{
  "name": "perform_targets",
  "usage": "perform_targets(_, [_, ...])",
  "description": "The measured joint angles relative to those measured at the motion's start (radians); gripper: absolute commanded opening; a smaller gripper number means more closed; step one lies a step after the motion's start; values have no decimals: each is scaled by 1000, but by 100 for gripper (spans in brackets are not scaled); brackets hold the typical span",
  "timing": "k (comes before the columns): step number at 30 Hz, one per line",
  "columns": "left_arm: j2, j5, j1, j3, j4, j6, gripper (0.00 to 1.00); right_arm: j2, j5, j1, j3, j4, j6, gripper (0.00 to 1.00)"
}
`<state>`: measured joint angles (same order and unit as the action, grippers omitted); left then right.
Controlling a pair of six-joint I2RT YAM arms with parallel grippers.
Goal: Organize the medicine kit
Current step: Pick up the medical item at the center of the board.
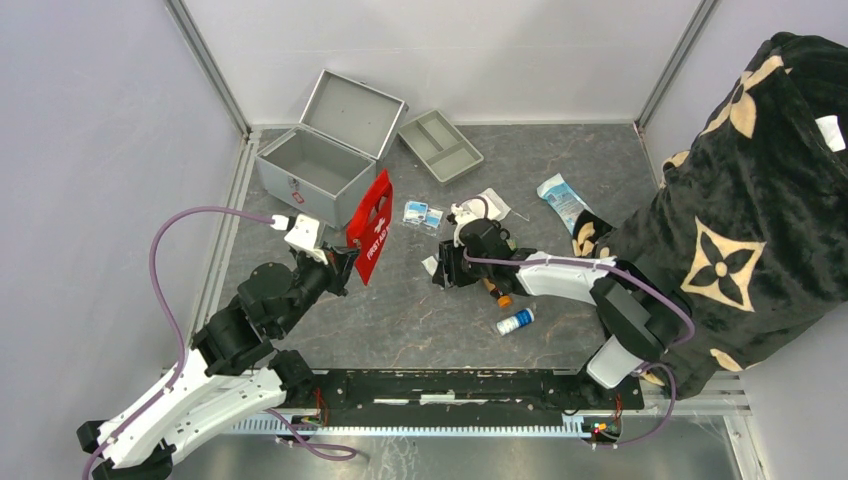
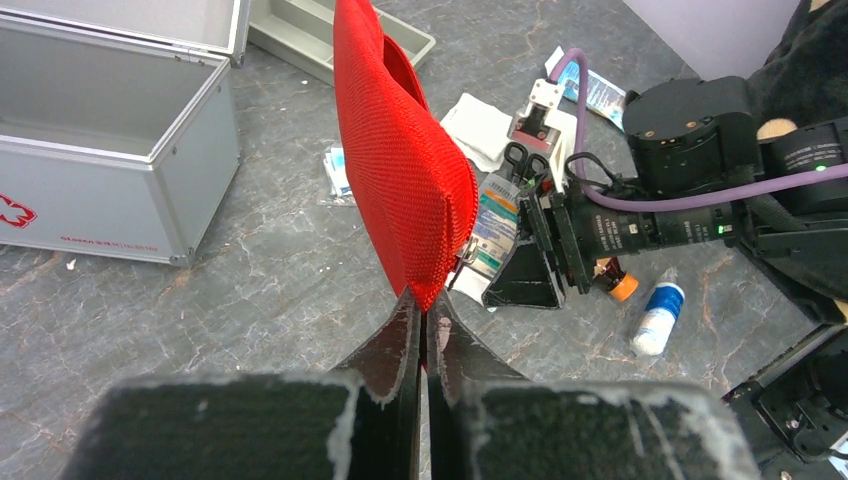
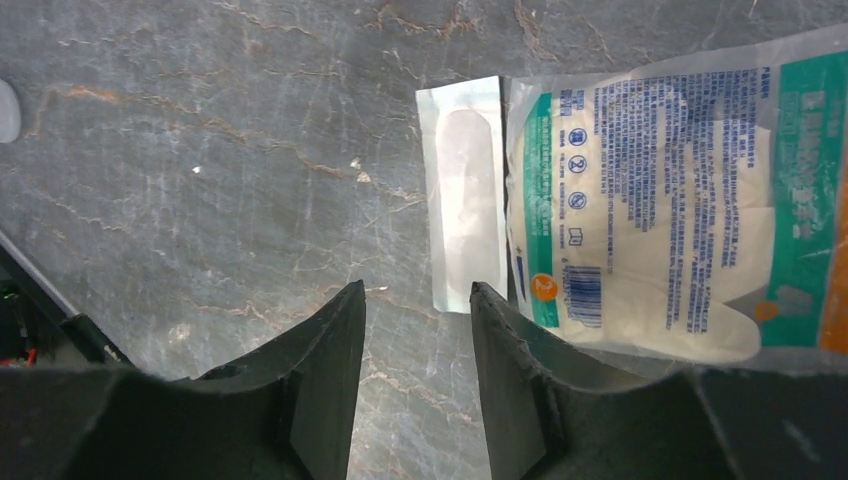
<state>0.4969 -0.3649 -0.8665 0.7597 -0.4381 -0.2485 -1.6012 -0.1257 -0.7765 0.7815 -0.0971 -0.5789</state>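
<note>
The medicine kit (image 1: 315,165) is a silver-grey metal case standing open at the back left, its inside bare (image 2: 110,150). My left gripper (image 1: 347,264) is shut on the lower corner of a flat red pouch (image 1: 372,225), holding it upright just right of the case; the pinch (image 2: 425,297) shows in the left wrist view under the pouch (image 2: 400,150). My right gripper (image 1: 445,268) hovers open low over the table, nothing between its fingers (image 3: 417,290). Just beyond its tips lie a white plaster strip (image 3: 465,200) and a glove packet (image 3: 660,200).
A shallow grey divided tray (image 1: 440,145) lies just right of the case's lid. Small packets (image 1: 423,213), a blue-capped white bottle (image 1: 516,321), an orange-capped bottle (image 1: 497,294), a blue pack (image 1: 562,200) and scissors (image 2: 525,160) are scattered mid-table. A dark patterned cloth (image 1: 750,200) fills the right side.
</note>
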Motion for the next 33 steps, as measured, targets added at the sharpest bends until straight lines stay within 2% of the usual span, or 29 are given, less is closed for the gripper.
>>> perform_targets(6, [-2,-1,0,0,-2,0,2,-64,-6,13,18,-3,0,53])
perform_targets(16, [-8,-9,0,0,-3,0,2,-79,64,19,68,48,53,56])
perform_targets(33, [-8,-11,0,-12,-5,0,2,-116,110,19,113,127,146,46])
